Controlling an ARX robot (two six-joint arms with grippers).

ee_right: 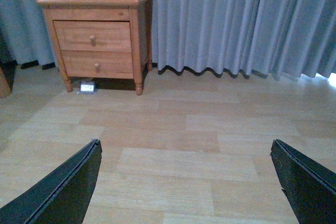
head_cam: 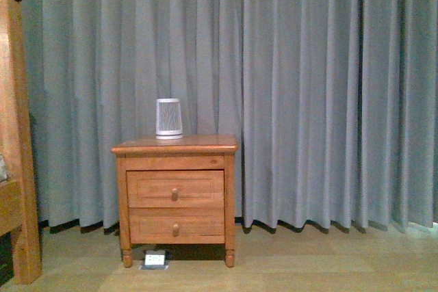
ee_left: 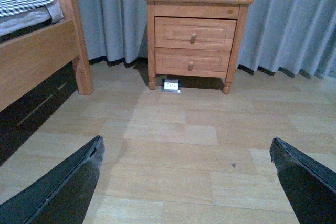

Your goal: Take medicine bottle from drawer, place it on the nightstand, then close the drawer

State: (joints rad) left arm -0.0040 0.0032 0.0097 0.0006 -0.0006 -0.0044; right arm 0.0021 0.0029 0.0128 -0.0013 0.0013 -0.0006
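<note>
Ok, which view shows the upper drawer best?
Left wrist view: the drawer appears largest and sharpest, shut. Front view shows it head-on but grainier; right wrist view shows it obliquely.

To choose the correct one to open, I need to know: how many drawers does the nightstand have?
2. The upper drawer sits just below the nightstand top; the lower drawer is directly beneath it. Both are shut. No other drawer is visible from these views.
</note>
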